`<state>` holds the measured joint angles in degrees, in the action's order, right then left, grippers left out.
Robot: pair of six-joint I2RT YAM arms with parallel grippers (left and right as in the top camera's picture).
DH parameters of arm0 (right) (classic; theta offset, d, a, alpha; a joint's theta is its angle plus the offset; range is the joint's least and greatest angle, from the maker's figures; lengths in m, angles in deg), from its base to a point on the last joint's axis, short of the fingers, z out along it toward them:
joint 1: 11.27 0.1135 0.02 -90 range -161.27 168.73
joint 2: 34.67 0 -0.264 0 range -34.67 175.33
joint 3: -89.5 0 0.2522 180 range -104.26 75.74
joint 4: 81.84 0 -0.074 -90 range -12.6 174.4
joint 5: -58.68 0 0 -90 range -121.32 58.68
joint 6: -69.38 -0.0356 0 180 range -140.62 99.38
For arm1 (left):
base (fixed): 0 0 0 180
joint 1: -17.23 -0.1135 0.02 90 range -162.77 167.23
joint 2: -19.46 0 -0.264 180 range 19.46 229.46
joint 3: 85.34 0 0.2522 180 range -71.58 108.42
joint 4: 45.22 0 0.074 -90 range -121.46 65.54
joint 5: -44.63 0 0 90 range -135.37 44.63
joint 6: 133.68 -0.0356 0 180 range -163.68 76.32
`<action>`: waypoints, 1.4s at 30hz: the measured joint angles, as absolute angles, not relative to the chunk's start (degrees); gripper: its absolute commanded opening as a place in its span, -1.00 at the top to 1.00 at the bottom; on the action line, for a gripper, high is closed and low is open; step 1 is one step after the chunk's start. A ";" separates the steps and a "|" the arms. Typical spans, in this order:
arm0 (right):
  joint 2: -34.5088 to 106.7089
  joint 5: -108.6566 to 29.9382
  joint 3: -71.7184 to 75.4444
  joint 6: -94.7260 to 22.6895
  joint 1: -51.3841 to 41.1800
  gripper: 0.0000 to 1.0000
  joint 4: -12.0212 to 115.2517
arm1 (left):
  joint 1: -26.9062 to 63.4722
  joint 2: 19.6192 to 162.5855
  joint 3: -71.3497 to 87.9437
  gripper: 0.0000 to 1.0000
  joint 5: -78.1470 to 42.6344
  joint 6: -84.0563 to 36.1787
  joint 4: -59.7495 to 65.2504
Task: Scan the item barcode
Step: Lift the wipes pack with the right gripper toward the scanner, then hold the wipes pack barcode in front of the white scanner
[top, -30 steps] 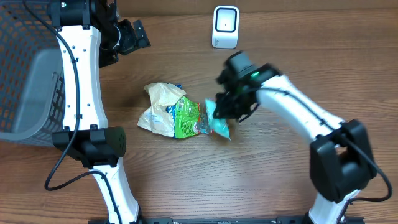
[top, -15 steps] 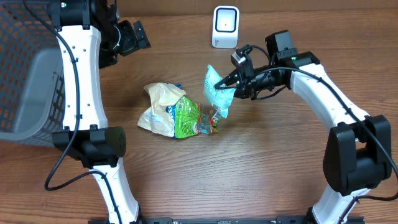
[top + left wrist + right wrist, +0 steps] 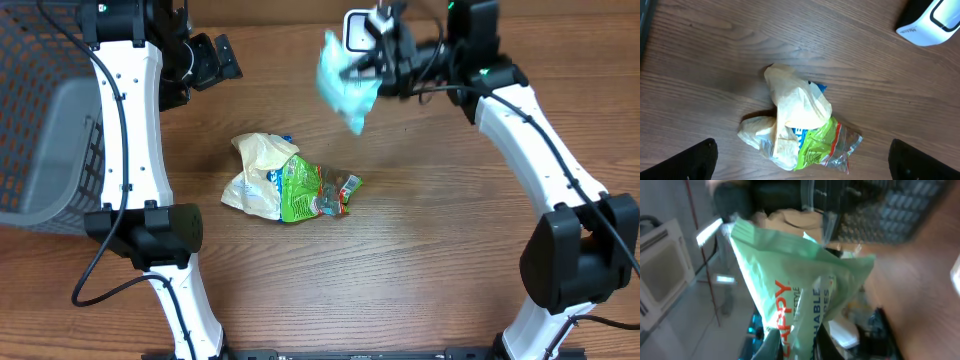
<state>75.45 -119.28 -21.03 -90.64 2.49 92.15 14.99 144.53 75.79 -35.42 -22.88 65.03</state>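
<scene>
Near the far edge of the bench point(image 3: 420, 250), the mint-green plastic pouch point(image 3: 345, 82) hangs clear of the wood, clamped in the right end effector point(image 3: 385, 55) just before the white box-shaped scanner point(image 3: 358, 22); pickup looks done, barcode presentation remains; the left end effector point(image 3: 216, 58) stands apart, empty.

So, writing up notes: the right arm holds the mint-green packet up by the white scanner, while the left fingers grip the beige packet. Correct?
No. The left fingers are open and empty; the left wrist view shows the beige packet lying on the table. The right arm does hold the mint-green packet up by the white scanner.
</scene>
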 measured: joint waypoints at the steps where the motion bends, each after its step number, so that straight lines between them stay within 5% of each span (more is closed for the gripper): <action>1: 75.43 -119.21 -21.69 -96.30 2.30 0.93 99.89 | 14.99 144.53 75.79 -0.99 -35.44 -22.88 65.10; 7: 75.34 -118.32 -22.91 -124.67 0.90 0.93 132.89 | 14.99 144.53 75.79 -1.00 -35.26 -22.90 65.21; 12: 75.30 -118.84 -22.93 -136.52 -0.94 0.93 138.35 | 14.99 144.53 75.79 -0.99 -35.26 -22.90 65.21; 42: 75.32 -118.78 -22.93 -132.74 -1.86 0.93 138.75 | 14.99 144.53 75.79 -0.99 -35.26 -22.90 65.21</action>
<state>75.32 -118.78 -22.93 -132.74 -1.86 138.75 14.99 144.53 75.79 -35.26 -22.90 65.21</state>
